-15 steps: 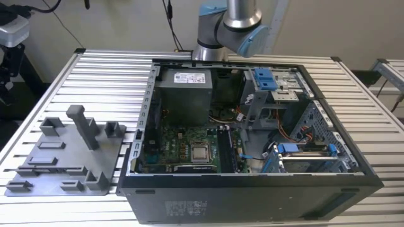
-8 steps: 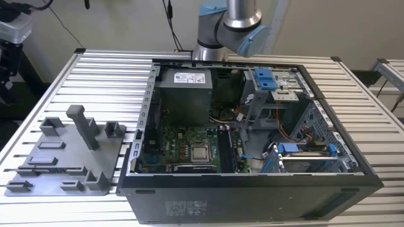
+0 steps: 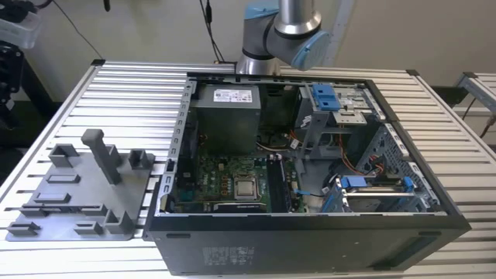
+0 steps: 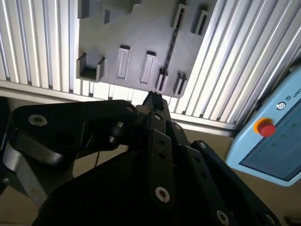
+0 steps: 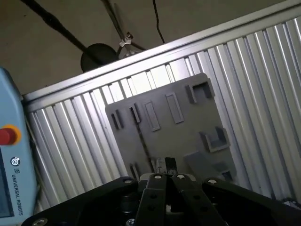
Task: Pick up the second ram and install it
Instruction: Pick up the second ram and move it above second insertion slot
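Jaws together and empty, the black gripper (image 5: pixel 165 164) hung high, away from the slim dark second ram (image 5: pixel 142 141), racked edge-up.

Tray and open case side by side on the table.

On the table (image 3: pixel 132 87), the tray (image 3: pixel 78 189) lies by the front corner on the exterior view's left, just beside the case (image 3: pixel 310 238), which takes up the middle and the exterior view's right, from the front edge nearly to the back edge. The arm (image 3: pixel 283 29) stands behind the case at the back edge. A post (image 3: pixel 104 154) stands upright on the tray near its middle. In the case, the power supply (image 3: pixel 225 116) sits at the back, the board (image 3: pixel 209 174) in front of it with the CPU (image 3: pixel 246 188) on it, and the drive bays (image 3: pixel 372 189) are on the exterior view's right. In the second wrist view the ram (image 4: pixel 171 47) stands on edge in a tray slot, and a pendant (image 4: pixel 273 141) lies off the table, past the edge by the tray.
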You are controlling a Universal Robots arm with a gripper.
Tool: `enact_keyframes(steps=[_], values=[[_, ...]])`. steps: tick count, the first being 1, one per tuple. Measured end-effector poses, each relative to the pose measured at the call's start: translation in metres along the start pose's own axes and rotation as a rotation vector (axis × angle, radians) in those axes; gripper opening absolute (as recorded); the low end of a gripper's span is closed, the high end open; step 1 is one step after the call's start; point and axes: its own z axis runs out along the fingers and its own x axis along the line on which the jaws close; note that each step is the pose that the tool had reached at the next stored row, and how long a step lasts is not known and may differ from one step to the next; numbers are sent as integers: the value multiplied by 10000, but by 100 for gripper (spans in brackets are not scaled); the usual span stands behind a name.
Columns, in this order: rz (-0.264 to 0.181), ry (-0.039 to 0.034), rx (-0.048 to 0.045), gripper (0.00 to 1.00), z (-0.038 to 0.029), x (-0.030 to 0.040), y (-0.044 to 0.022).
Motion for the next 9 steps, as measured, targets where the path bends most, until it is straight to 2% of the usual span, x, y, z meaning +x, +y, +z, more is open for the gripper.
enact_keyframes(steps=[9], values=[[-1605,78,-4,11,0,0,0]])
